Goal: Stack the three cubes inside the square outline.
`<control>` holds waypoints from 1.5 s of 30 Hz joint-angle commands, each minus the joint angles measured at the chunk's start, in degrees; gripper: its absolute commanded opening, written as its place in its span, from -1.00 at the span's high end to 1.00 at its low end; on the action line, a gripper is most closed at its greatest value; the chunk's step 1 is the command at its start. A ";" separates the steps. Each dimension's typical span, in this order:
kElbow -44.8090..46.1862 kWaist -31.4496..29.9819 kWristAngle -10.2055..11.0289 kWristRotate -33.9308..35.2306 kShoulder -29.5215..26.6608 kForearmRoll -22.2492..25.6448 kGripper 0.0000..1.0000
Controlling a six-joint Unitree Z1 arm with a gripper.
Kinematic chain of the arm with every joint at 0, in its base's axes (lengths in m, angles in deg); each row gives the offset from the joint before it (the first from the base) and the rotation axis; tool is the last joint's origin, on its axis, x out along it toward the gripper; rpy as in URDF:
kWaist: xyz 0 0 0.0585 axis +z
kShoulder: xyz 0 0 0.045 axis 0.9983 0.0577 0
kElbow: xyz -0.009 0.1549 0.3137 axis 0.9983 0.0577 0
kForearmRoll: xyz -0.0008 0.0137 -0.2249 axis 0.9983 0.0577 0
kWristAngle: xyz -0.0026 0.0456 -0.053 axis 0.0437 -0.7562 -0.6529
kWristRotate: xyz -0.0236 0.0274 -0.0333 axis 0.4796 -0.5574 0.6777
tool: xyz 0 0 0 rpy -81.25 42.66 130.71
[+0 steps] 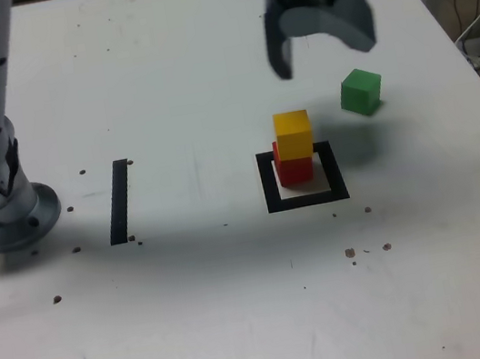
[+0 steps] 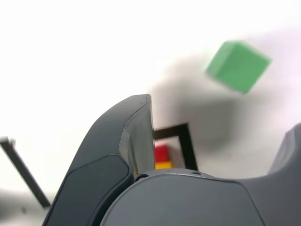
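Observation:
A yellow cube (image 1: 293, 134) sits on top of a red cube (image 1: 294, 170) inside the black square outline (image 1: 307, 198) on the white table. The green cube (image 1: 361, 91) lies on the table to the exterior view's right of the stack, beyond the outline. My gripper (image 1: 322, 51) hangs in the air above and behind the stack, its jaws spread wide with nothing between them. In the wrist view one dark finger (image 2: 127, 141) fills the foreground, with the red cube (image 2: 161, 153), the yellow cube (image 2: 163, 165), the outline (image 2: 188, 141) and the green cube (image 2: 238, 66) past it.
A straight black tape strip (image 1: 120, 201) lies at the exterior view's left of the outline. The arm's grey base (image 1: 0, 206) stands at the table's left edge. Small dark specks dot the white table (image 1: 243, 308). Cables hang off the right side.

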 commanded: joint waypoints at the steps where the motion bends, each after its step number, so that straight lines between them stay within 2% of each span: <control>1: -1.71 0.54 0.36 -3.26 1.30 -0.73 -0.99; 6: -6.09 1.76 0.25 -12.58 5.01 -2.15 -0.99; 11: -9.15 3.12 -0.11 -17.57 8.42 -2.30 -0.98; 25: -12.81 5.24 -1.44 -19.99 15.82 -1.93 -0.89; 30: -13.69 5.25 -2.77 -19.90 17.59 -0.84 -0.62; 32: -13.89 5.17 -3.13 -19.61 18.01 -0.48 -0.40; 36: -14.08 4.87 -3.27 -19.09 18.34 -0.43 0.17; 38: -14.16 4.73 -3.28 -19.02 18.40 -0.43 0.36; 40: -14.20 4.62 -3.34 -19.01 18.42 -0.36 0.42; 45: -14.31 4.58 -3.51 -18.96 18.53 0.11 0.43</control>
